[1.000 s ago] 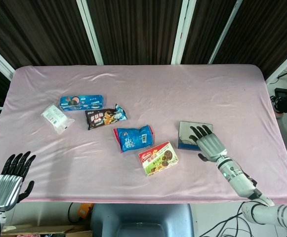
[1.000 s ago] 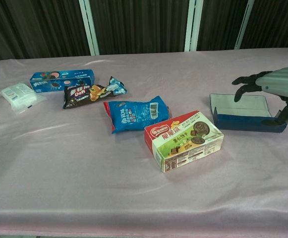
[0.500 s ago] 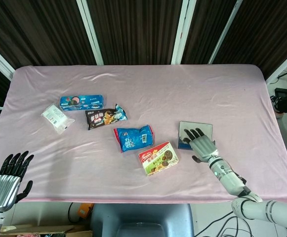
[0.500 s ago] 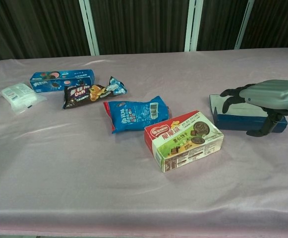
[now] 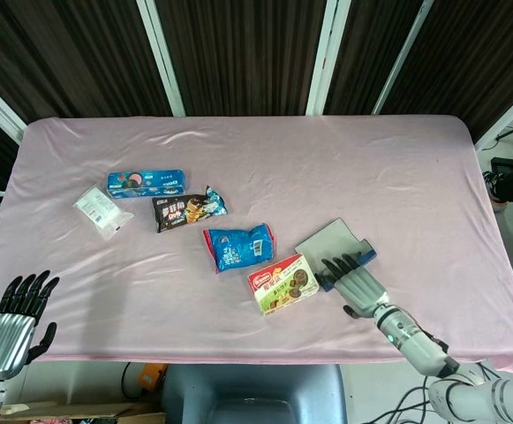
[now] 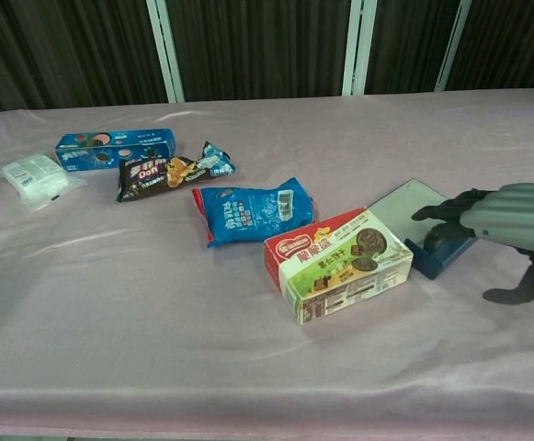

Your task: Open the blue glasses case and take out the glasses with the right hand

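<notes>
The table (image 5: 238, 150) kept its snacks in place, though the green-and-red box (image 5: 282, 283) had been nudged slightly. The blue glasses case (image 5: 337, 248) had swung round from square-on to a diagonal, its lid lying open and one end now touching that box. My right hand (image 5: 355, 281) had drawn back toward me, fingers spread over the case's near end, holding nothing. I saw no glasses, so I judged nothing lifted out yet. My left hand (image 5: 13, 321) hung spread and idle.

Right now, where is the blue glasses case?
In the head view the blue glasses case lies open on the table's right side, beside the red-and-green snack box, under the right hand's fingers.
</notes>
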Action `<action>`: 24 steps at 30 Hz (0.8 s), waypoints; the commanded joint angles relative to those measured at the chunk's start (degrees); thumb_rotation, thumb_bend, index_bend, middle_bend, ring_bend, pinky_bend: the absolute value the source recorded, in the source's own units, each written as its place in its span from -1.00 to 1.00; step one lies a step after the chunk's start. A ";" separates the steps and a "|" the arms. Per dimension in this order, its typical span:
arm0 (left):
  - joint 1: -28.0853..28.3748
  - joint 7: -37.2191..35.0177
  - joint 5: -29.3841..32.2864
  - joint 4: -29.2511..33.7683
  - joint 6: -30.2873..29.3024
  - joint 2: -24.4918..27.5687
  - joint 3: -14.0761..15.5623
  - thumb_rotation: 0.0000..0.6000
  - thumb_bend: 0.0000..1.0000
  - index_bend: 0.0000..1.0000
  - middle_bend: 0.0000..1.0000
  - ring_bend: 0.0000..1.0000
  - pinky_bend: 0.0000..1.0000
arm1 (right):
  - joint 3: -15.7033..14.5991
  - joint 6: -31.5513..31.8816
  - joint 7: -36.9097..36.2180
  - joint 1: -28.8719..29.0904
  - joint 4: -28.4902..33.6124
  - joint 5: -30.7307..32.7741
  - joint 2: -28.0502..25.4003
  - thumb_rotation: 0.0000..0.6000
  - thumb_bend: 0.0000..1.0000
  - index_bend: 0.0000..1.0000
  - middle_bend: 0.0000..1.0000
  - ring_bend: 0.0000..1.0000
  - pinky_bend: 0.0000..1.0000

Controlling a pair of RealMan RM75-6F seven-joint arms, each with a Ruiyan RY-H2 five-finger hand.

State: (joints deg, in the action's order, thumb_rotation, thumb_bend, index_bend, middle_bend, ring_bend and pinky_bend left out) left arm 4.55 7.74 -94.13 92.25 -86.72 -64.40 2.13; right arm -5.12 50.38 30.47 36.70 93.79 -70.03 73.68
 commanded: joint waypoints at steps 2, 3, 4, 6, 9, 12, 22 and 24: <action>-0.04 -0.12 -0.20 0.05 -0.11 0.08 0.07 1.00 0.01 -1.00 -1.00 -1.00 -1.00 | -3.55 2.10 -0.96 -2.82 1.16 -4.37 -2.66 1.00 -0.11 -0.26 -1.00 -1.00 -1.00; -0.07 -0.12 -0.30 0.05 -0.18 0.07 0.11 1.00 0.03 -1.00 -1.00 -1.00 -1.00 | -4.35 2.72 -1.98 -3.51 1.10 -6.07 -3.16 1.00 -0.11 -0.27 -1.00 -1.00 -1.00; -0.09 -0.14 -0.38 0.06 -0.21 0.05 0.15 1.00 0.04 -1.00 -1.00 -1.00 -1.00 | -4.94 3.32 -2.88 -4.06 0.92 -7.50 -3.53 1.00 -0.11 -0.27 -1.00 -1.00 -1.00; -0.08 -0.23 -0.48 0.07 -0.17 0.06 0.21 1.00 0.04 -1.00 -1.00 -1.00 -1.00 | -6.13 4.59 -4.89 -5.16 0.20 -10.51 -4.05 1.00 -0.11 -0.27 -1.00 -1.00 -1.00; -0.08 -0.30 -0.58 0.06 -0.14 0.06 0.28 1.00 0.04 -1.00 -1.00 -1.00 -1.00 | -8.05 6.45 -7.95 -6.83 -1.29 -14.80 -5.00 1.00 -0.11 -0.25 -1.00 -1.00 -1.00; -0.12 -0.46 -0.68 0.05 -0.26 0.08 0.29 1.00 0.04 -1.00 -1.00 -1.00 -1.00 | -9.25 8.10 -10.44 -8.17 -2.81 -17.85 -5.82 1.00 -0.11 -0.23 -1.00 -1.00 -1.00; -0.06 -0.47 -0.51 0.00 -0.03 -0.01 0.20 1.00 0.04 -1.00 -1.00 -1.00 -1.00 | -9.23 11.64 -17.15 -11.64 -9.01 -20.69 -6.87 1.00 -0.11 -0.20 -1.00 -1.00 -1.00; 0.05 -0.25 -0.47 0.05 0.19 -0.10 0.19 1.00 0.04 -1.00 -1.00 -1.00 -1.00 | -8.96 11.82 -18.43 -12.20 -10.67 -20.56 -6.95 1.00 -0.11 -0.19 -1.00 -1.00 -1.00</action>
State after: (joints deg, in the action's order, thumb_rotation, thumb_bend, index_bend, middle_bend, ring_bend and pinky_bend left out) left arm 4.57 7.47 -94.62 92.29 -86.55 -64.47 2.33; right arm -14.30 61.81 12.91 25.12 84.29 -90.43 66.91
